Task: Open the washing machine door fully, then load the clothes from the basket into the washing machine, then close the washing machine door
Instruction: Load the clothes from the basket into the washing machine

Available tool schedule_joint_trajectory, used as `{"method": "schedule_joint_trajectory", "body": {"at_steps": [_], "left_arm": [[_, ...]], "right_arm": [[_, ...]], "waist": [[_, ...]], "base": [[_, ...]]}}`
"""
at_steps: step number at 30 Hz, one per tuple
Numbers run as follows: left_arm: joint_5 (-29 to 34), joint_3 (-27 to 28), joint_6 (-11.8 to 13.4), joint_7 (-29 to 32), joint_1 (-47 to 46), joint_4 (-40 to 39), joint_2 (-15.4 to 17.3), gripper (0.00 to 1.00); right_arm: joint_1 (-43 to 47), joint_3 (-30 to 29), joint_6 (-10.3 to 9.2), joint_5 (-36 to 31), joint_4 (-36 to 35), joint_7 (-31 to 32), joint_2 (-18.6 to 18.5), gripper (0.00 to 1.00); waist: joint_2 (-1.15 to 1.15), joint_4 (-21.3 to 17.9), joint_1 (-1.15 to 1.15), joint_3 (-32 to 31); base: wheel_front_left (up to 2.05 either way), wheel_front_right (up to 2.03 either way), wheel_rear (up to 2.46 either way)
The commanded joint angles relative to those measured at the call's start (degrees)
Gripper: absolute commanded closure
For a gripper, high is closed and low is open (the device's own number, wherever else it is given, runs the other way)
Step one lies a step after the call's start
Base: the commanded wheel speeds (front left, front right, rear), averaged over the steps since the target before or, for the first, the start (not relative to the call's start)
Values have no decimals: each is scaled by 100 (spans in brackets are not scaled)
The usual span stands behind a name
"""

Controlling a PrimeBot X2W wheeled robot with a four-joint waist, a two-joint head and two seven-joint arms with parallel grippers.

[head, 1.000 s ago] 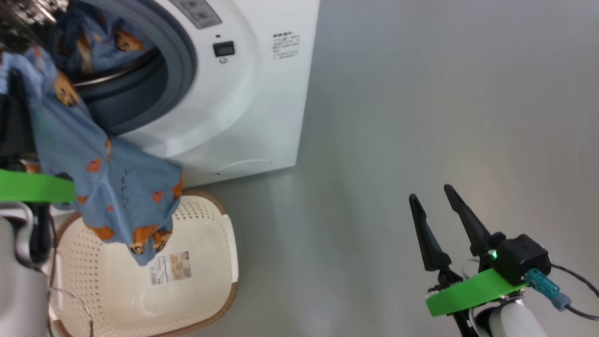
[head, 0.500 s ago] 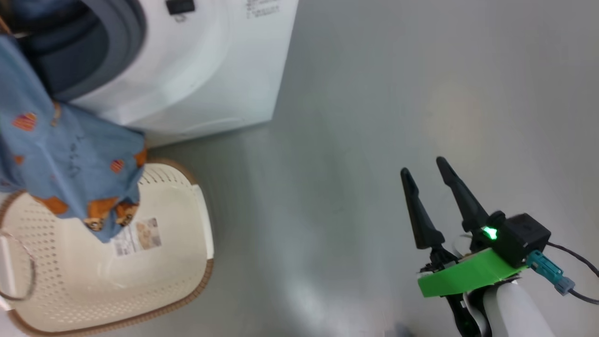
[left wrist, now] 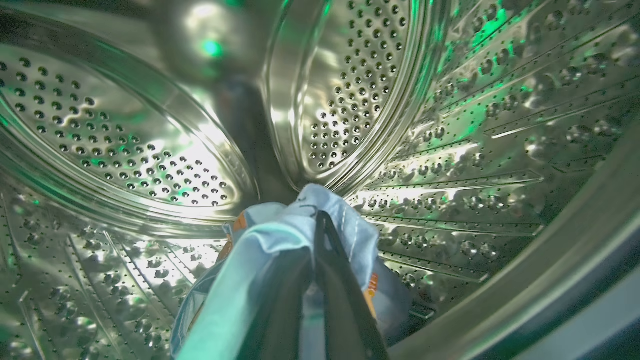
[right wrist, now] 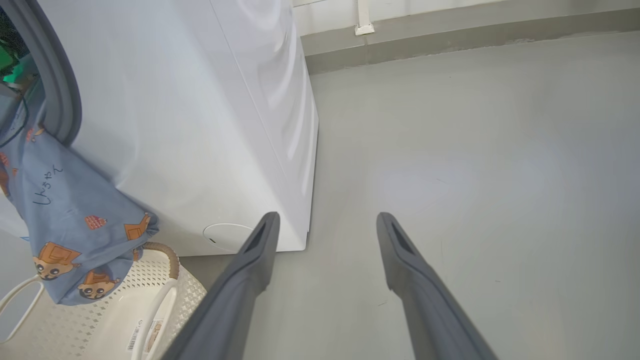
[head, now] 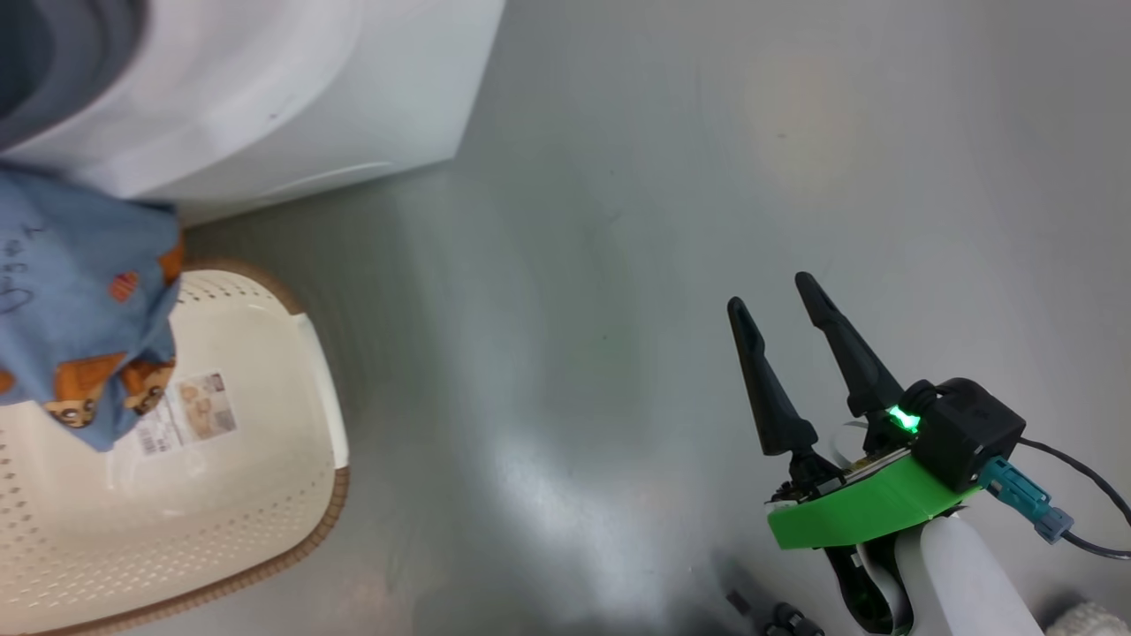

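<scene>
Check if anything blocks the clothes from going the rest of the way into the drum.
Nothing visible lies in the steel drum ahead of the left gripper, which is shut on the clothes. Their tail hangs outside over the gasket, down the washing machine front toward the basket.

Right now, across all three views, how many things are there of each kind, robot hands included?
Washing machine: 1
Basket: 1
Bear-print blue garment: 1
Robot hands: 2 (left hand shut on the garment inside the drum; right hand open)
Total: 5
</scene>
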Motion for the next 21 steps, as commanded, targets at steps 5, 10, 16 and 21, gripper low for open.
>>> {"method": "schedule_joint_trajectory", "body": {"at_steps": [5,10,16,21], "left_arm": [[-385,-110,-16,488,-652,373,508,100],[-789,-299,-16,1027,-1001,645,588,100],[-957,-565,-16,1347,-1341,787,752,100],[-1022,-762,-16,819,-1639,656,778,100]], "right_arm": [[75,248,50,177,-165,-27,8,0],[158,310,50,180,-187,-27,8,0],[191,443,50,191,-222,-27,8,0],[199,533,50,210,-235,-27,8,0]], "waist": [[0,-217,0,311],[0,-246,0,458],[0,-276,0,582],[0,-298,0,677]], "base": [[0,0,0],[0,0,0],[0,0,0],[0,0,0]]}}
